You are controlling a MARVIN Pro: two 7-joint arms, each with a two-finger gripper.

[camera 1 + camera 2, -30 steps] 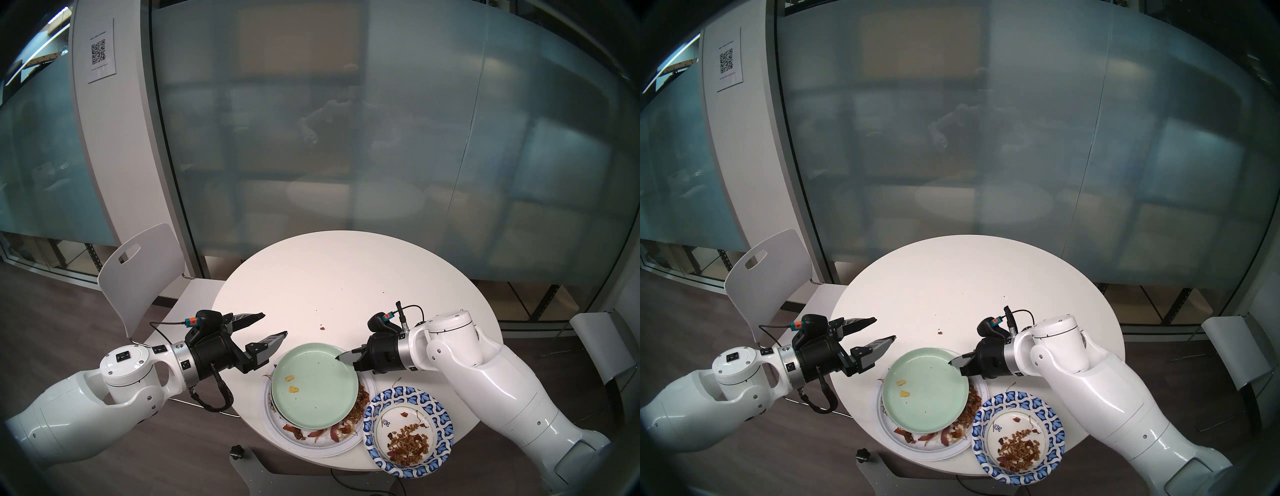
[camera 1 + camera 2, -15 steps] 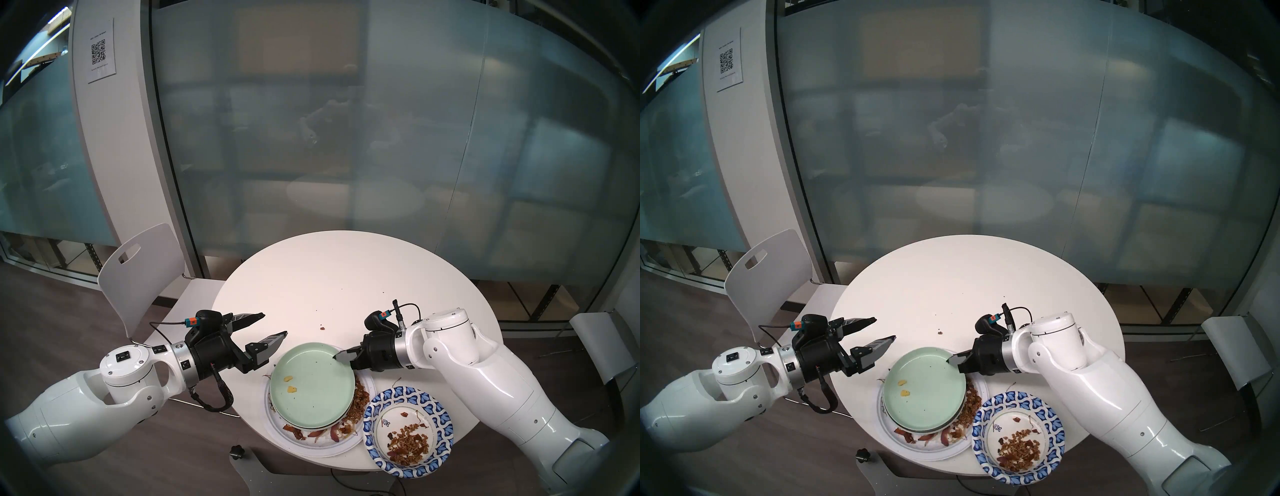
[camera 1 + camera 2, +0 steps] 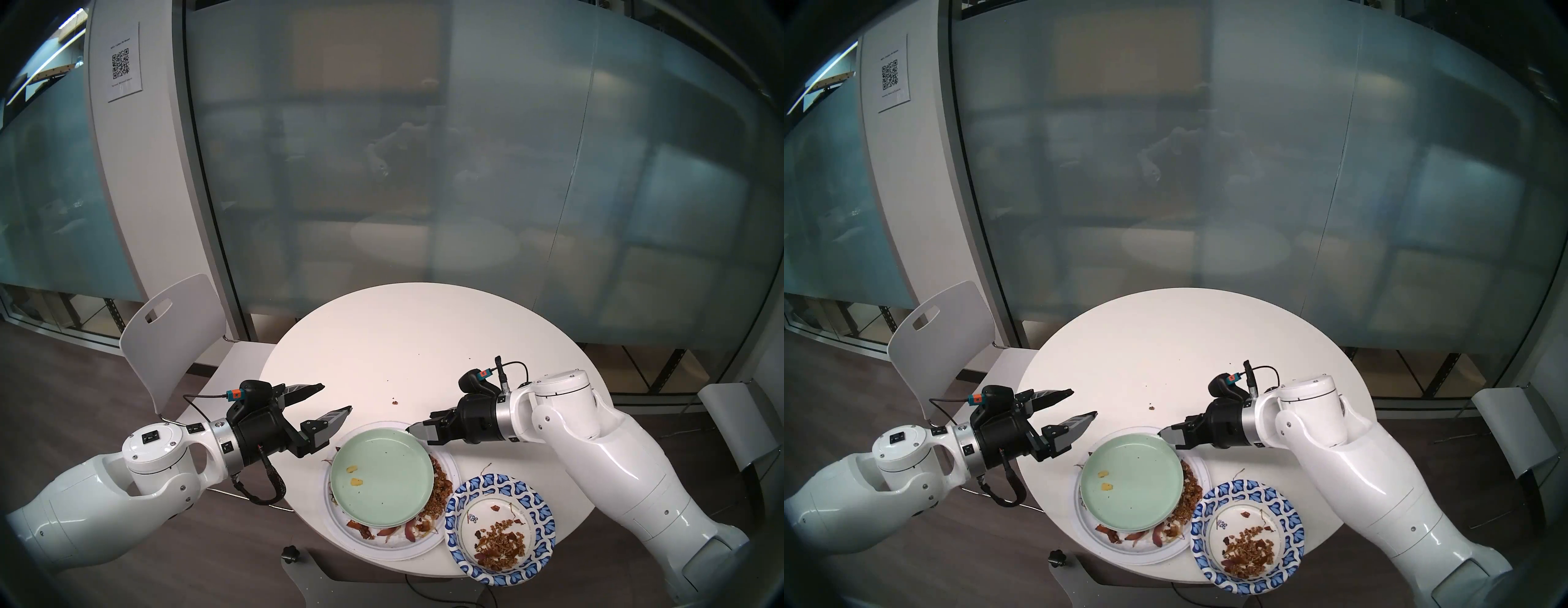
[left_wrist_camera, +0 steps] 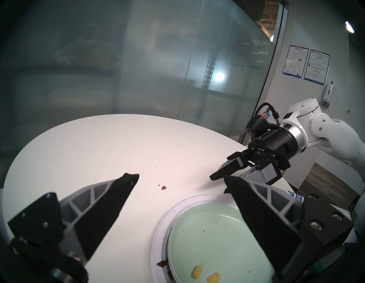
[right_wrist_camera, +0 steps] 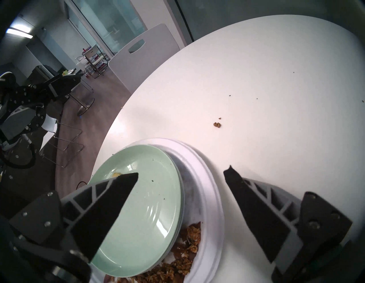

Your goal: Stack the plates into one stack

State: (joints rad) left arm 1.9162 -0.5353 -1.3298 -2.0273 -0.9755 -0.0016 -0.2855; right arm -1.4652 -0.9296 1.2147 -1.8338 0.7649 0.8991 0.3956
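Stack, six o'clock on the round white surface [image 3: 424, 331]: we log the pale-green round plate [image 3: 382, 477] uppermost, on the large white paper plate [image 3: 403, 547]. Outstanding: blue-and-white patterned paper plate [image 3: 500, 528], four o'clock alongside. Right claw [image 5: 180, 174] wide, empty; left claw [image 3: 335, 399] wide.
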